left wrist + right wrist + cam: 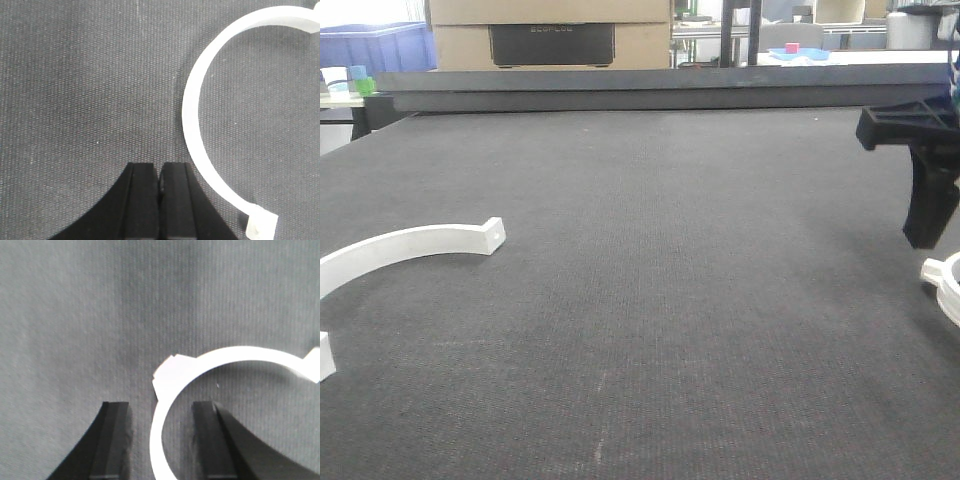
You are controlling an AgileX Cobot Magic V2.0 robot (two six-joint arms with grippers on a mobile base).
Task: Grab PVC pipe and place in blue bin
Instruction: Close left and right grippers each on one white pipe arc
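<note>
Two white curved PVC pipe pieces lie on the dark mat. One arc (410, 243) is at the left and shows as a half ring (192, 125) just right of my left gripper (160, 172), which is shut on nothing and hovers beside it. The other arc (948, 285) is at the right edge. My right gripper (935, 235) stands open over it, and in the wrist view the gripper (162, 407) straddles that arc's (240, 354) left limb, one finger outside the curve and one inside. The blue bin (375, 45) stands far back on the left.
The dark mat (650, 280) ends at a raised grey bar (660, 90) along the back. Behind it are a cardboard box (550, 35) and a blue tray (798, 53) with a pink block. Small blue and green blocks (361, 80) sit at the back left.
</note>
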